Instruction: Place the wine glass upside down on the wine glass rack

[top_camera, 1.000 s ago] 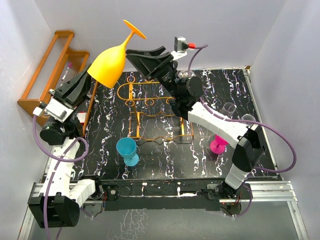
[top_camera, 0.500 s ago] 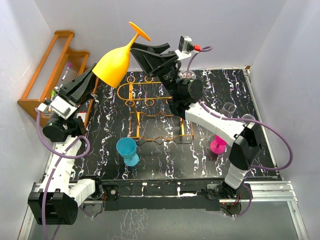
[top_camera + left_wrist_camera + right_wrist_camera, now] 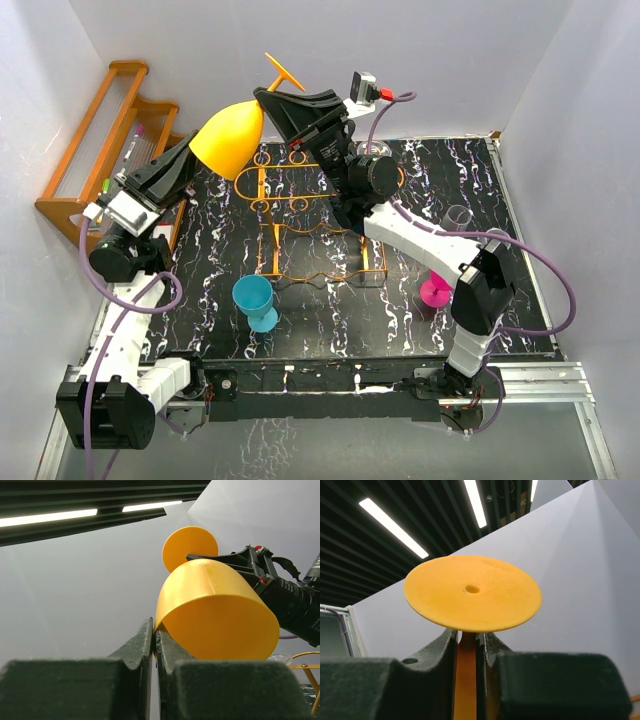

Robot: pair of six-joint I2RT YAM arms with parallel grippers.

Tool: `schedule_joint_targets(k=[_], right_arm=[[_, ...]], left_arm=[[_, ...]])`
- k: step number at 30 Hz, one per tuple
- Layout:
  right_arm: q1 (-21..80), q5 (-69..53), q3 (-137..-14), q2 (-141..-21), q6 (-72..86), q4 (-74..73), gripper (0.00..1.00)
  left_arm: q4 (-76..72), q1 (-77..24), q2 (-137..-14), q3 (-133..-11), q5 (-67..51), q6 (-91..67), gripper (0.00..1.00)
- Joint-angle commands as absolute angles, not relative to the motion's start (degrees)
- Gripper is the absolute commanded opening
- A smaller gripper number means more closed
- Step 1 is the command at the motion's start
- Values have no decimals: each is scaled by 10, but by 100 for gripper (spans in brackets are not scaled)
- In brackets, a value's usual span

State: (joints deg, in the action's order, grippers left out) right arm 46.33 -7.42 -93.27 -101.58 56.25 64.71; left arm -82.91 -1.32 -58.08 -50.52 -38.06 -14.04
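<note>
Wine glass (image 3: 230, 135) held aloft, foot uppermost, between both grippers.
Wine glass rack (image 3: 300, 215) sits below the fingers; left gripper (image 3: 192, 150) is pinched shut on the bowl (image 3: 215, 610) rim; beyond, right gripper (image 3: 272, 97) is clamped on the stem (image 3: 465, 680) just under the foot (image 3: 472, 592).

1. The wine glass (image 3: 228, 138) is yellow-orange.
2. The wine glass rack (image 3: 300, 224) is orange.
3. The table (image 3: 330, 310) is black, veined white (marble-like).
4. The cup (image 3: 255, 300) is teal.
5. The small goblet (image 3: 436, 291) is magenta.
6. The shelf (image 3: 95, 140) is orange-brown.
</note>
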Motion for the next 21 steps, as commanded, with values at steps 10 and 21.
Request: schedule_joint_targets(k=[10, 21], right_arm=[[470, -80, -971, -965, 499, 544, 8], [470, 7, -1053, -730, 149, 32, 8]], left_arm=[[-775, -18, -571, -518, -372, -99, 8], [-354, -18, -485, -597, -383, 15, 81]])
